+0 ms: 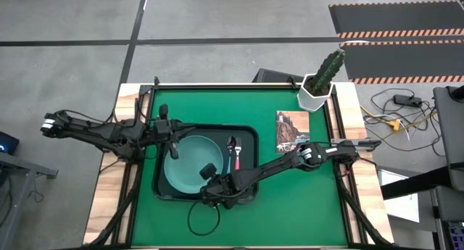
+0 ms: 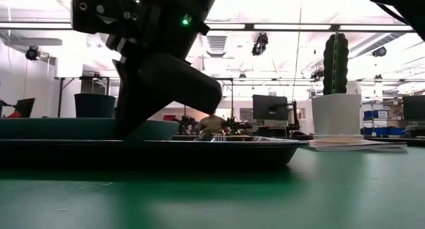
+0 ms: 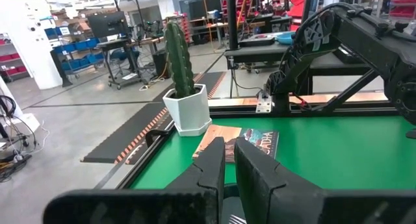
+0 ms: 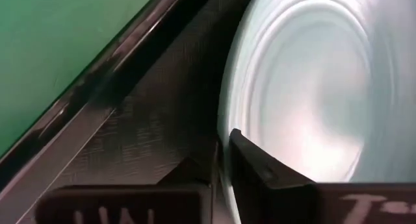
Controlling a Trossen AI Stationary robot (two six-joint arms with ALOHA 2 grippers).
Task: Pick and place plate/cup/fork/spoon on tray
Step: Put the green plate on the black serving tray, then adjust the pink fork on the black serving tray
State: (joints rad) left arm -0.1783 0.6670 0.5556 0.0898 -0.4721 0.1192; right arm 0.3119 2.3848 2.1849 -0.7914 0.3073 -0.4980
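Note:
The pale teal plate [image 1: 187, 167] lies flat in the black tray [image 1: 251, 134] on the green mat. The pink-handled fork [image 1: 236, 161] and the spoon [image 1: 230, 144] lie side by side on the tray's floor, right of the plate. Nothing sits in the plate. My right gripper [image 1: 206, 183] is down at the plate's near rim, shut on it. My left gripper [image 1: 173, 150] is shut and empty over the plate's left rim, pointing toward the table's right. My right gripper has the plate's near rim [image 4: 222, 139] between its two fingers, one finger [image 4: 260, 178] over the plate's inside and the other over the tray floor [image 4: 149, 120] outside it. The fingers slant down from the table's right. The plate [image 2: 80, 128] lies level on the tray.
A white pot with a cactus [image 1: 319, 87] stands at the mat's far right corner, with a picture card [image 1: 291, 132] lying in front of it. A dark cable loop [image 1: 203, 217] hangs from my right gripper above the mat near the tray's front edge. Bare green mat [image 1: 304, 199] lies right of the tray.

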